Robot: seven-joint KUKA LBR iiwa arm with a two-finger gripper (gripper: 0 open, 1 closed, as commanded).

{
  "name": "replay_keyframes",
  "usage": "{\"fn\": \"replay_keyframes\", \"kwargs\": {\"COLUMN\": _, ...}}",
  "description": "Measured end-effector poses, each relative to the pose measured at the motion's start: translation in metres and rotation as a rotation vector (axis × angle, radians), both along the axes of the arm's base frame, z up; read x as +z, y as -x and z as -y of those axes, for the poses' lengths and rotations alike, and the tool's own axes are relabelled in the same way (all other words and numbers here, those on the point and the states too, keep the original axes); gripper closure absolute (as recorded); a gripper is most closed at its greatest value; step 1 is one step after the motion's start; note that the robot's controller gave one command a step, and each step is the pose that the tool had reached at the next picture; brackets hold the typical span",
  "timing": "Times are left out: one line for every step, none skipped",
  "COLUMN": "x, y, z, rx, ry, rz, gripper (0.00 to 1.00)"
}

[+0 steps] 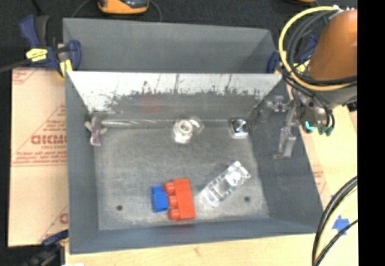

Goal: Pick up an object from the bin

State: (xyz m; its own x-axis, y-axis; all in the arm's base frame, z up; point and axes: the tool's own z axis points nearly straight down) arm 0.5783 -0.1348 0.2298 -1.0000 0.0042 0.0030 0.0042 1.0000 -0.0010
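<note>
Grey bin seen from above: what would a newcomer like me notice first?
The red-orange plastic block, with a smaller blue plastic block at its left, stands out near the grey metal bin's front wall. Just right lies a clear plastic piece; the gripper hangs at the bin's right wall.

One overhead camera looks obliquely down into the bin (168,48).

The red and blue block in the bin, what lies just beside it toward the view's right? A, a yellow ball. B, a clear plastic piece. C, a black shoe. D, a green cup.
B: a clear plastic piece lies slantwise just to the view's right of the red and blue block, both near the front wall of the bin.
</note>
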Motion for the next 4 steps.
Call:
{"fn": "replay_keyframes", "kwargs": {"x": -0.128, "y": 0.044, "z": -0.013, "rx": 0.371, "ry": -0.002, "rz": 0.0, "gripper": 0.0}}
{"fn": "replay_keyframes", "kwargs": {"x": -0.16, "y": 0.037, "z": -0.053, "rx": 0.462, "ry": 0.0, "rz": 0.005, "gripper": 0.0}}
{"fn": "replay_keyframes", "kwargs": {"x": -0.158, "y": 0.036, "z": -0.052, "rx": 0.464, "ry": 0.002, "rz": 0.008, "gripper": 1.0}}
{"fn": "replay_keyframes", "kwargs": {"x": -0.008, "y": 0.028, "z": -0.078, "rx": 0.412, "ry": 0.002, "rz": 0.013, "gripper": 1.0}}
